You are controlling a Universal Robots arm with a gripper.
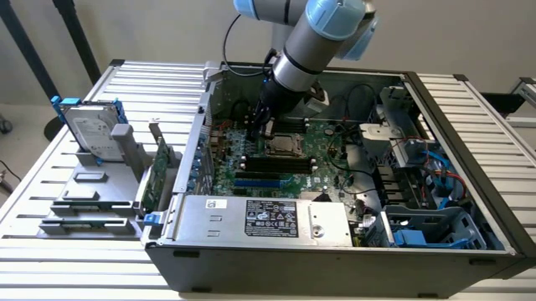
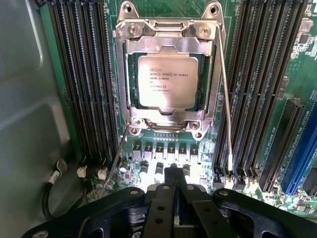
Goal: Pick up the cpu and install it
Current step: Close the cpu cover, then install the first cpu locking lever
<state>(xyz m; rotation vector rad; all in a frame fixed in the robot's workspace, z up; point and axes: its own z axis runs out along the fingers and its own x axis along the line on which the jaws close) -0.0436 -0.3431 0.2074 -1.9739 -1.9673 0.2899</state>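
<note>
The bench (image 1: 494, 135) carries an open computer case (image 1: 335, 266). We take the socket (image 2: 168, 43) inside that case as the reference for every position. The arm (image 1: 312, 50) reaches down into the case and ends just above the socket, offset slightly toward the exterior view's left. The motherboard (image 1: 328, 164) surrounds the socket on all sides. Banks of memory slots (image 2: 84, 74) flank the socket on two opposite sides and run parallel to its frame.

The cpu (image 2: 167, 82) lies flat inside the socket, metal top up and printed face readable, enclosed by the metal frame. We judge it seated. We cannot tell whether the two wire levers (image 2: 225, 99) beside the socket are latched.

The fingers (image 2: 170, 179) are closed together and grip nothing. They sit clear of the socket, just past one of its edges, with a row of small board components (image 2: 158, 151) between them and the frame. The cpu therefore lies straight ahead of the fingertips, apart from them, and we judge it to be lower than they are. The cpu is near square, so we find no marked long axis. Its edges run parallel to the memory slots.
</note>
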